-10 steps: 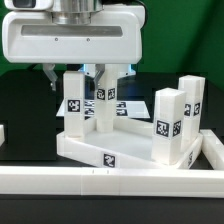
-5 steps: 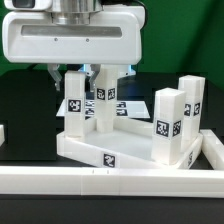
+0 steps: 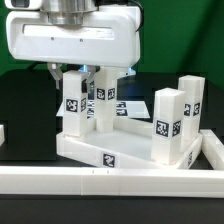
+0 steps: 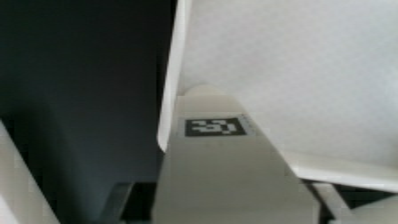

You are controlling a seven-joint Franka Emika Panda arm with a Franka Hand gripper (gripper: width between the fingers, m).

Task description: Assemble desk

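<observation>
Tabletop lay rim-up on the black worktop, its near edge just behind the long white border rail. All four legs stood upright at its corners: two on the side toward the exterior view's right, two on the opposite side, one nearer the rail and one farther back. End effector hung directly above that second pair, its fingers visible below the big white housing, pinching the top of the leg nearer the rail. Wrist view showed only a tagged leg very close, beside a broad white surface. Judged step: seating or screwing the last leg at a front corner of the tabletop. To do it well, the leg probably wants to be kept plumb over its socket, pressed straight down while turning, with the tabletop braced against the rail so it does not skid. Neighbouring leg stood near; clearance on that side looked tight.
</observation>
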